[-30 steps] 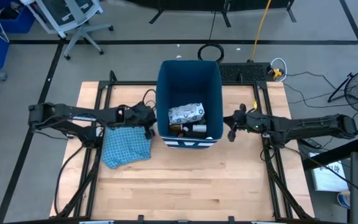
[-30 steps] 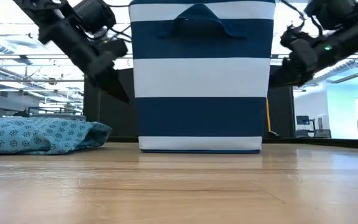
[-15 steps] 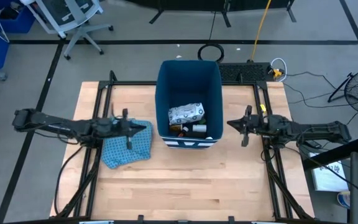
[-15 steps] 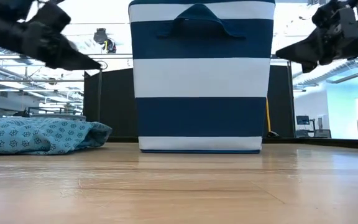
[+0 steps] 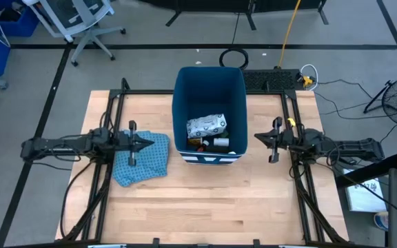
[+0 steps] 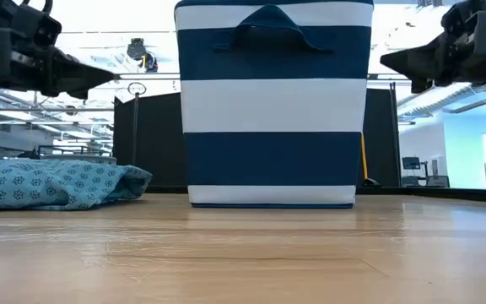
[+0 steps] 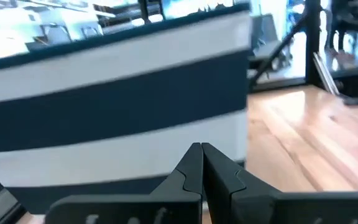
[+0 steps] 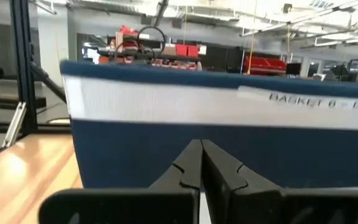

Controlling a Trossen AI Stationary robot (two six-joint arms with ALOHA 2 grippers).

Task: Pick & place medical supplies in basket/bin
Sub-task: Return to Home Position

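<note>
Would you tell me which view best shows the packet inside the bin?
The high view: it looks down into the bin, where the packet lies. The low and wrist views show only the bin's striped walls.

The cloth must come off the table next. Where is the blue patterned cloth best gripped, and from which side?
Probably a raised fold of the blue patterned cloth, near its edge facing the bin, pinched from straight above. It lies crumpled and low on the table, so a sideways approach would likely just push it. The left end effector, shut, hangs over it.
</note>
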